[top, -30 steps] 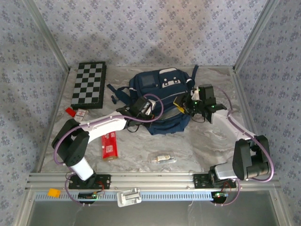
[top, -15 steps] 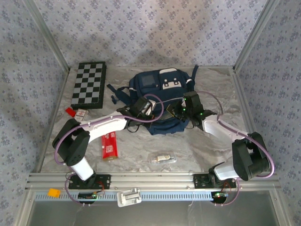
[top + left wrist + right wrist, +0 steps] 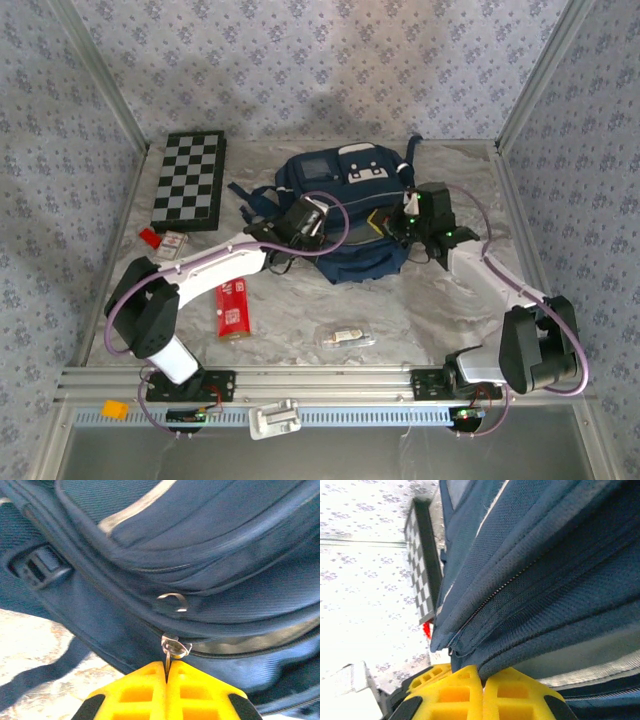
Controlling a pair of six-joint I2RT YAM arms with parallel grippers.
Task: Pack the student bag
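Chessboard (image 3: 190,180): flat on the tabletop (image 3: 440,300) at far left, outside the bag, not packed.
Card box (image 3: 175,243): just in front of the chessboard, beside a small red piece (image 3: 148,236); loose.
Red packet (image 3: 233,308): lying by the left arm, loose on the tabletop.
Left hand (image 3: 166,666): pinched tight on the zipper pull (image 3: 173,646) at the bag's left side; a pale gap beyond the pull suggests the zip is partly open.
Clear packet (image 3: 345,337): near the front edge, mid-tabletop, loose.
Student bag (image 3: 345,200): lying mid-tabletop toward the back, between both hands; nothing seen inside.
Right hand (image 3: 481,672): closed on a fold of the bag's fabric at its right side, likely bracing it.
Done: bag gripped on both sides, zip apparently started.
Left: widening the mouth, loading the loose items, closing the zip.
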